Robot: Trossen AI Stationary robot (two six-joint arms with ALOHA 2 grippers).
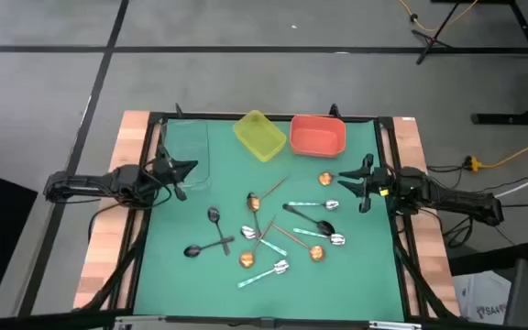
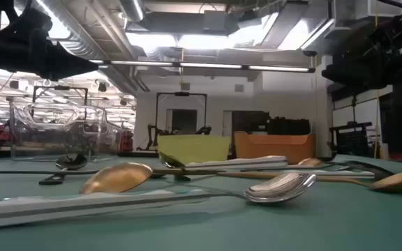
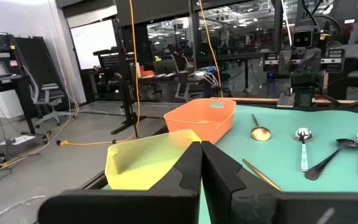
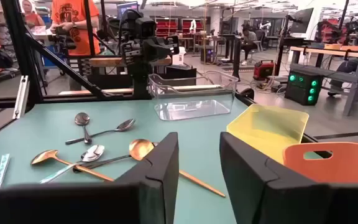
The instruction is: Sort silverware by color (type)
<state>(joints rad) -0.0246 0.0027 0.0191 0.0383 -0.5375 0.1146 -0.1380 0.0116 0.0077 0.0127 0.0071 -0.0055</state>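
Observation:
Several small spoons lie scattered on the green mat's middle. Black ones include one (image 1: 214,217) toward the left and one (image 1: 324,225) toward the right. Copper-gold ones lie at the heap's far side (image 1: 253,200) and alone near the right arm (image 1: 325,178). Silver ones with teal handles lie on the right (image 1: 330,204) and nearest the near edge (image 1: 278,269). My left gripper (image 1: 191,169) hovers at the mat's left side, shut (image 3: 201,163), touching nothing. My right gripper (image 1: 345,181) hovers at the right side, open (image 4: 199,163), short of the lone copper spoon (image 3: 260,132).
Three bins stand along the far edge: a clear one (image 1: 187,147) beside the left gripper, a tilted yellow one (image 1: 260,135) and an orange one (image 1: 317,135). Black frame rails run along the mat's sides. A person in an orange shirt (image 4: 73,18) stands beyond the table.

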